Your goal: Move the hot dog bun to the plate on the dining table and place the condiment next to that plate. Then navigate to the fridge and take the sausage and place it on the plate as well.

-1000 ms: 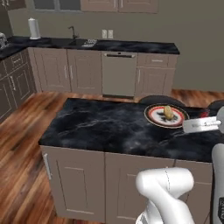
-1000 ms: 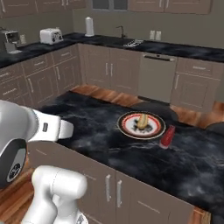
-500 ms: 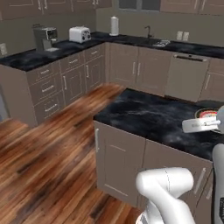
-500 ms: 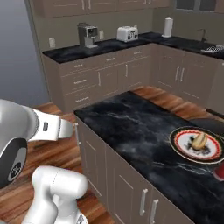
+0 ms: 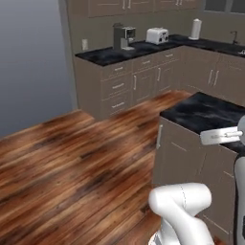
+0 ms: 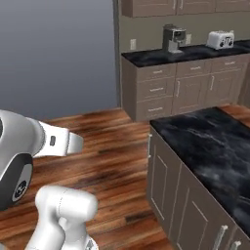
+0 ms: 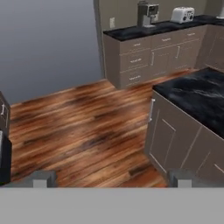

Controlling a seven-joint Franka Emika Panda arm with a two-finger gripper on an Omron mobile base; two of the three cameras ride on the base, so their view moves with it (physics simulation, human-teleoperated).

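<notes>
The dining table (image 5: 206,111), with its black marbled top and panelled wooden base, stands at the right of the left base view, one corner of it pointing out over the wooden floor (image 5: 76,162); in the right base view the same table (image 6: 215,146) runs from mid-frame down to the lower right corner, and in the hand view its top (image 7: 199,94) takes up the right side above pale cabinet-style panels. The part of the tabletop that shows is bare black marble. The gripper (image 7: 111,178) is open, its two dark finger tips (image 7: 41,178) standing wide apart at the bottom of the hand view with nothing between them, hanging above the floor beside the table's corner. Beyond the table, along the far wall, runs a kitchen worktop (image 5: 119,53) of black marble over drawers and cabinet doors. On it sit a coffee machine (image 5: 123,36) and, just beside that, a white toaster (image 5: 156,35); further right stands a white paper towel roll (image 5: 194,28). The right base view shows the coffee machine (image 6: 174,38) and the toaster (image 6: 219,39) on the same worktop, well apart from the table. A plain grey wall (image 6: 58,53) fills the left of the room, meeting the floor in a straight line.
</notes>
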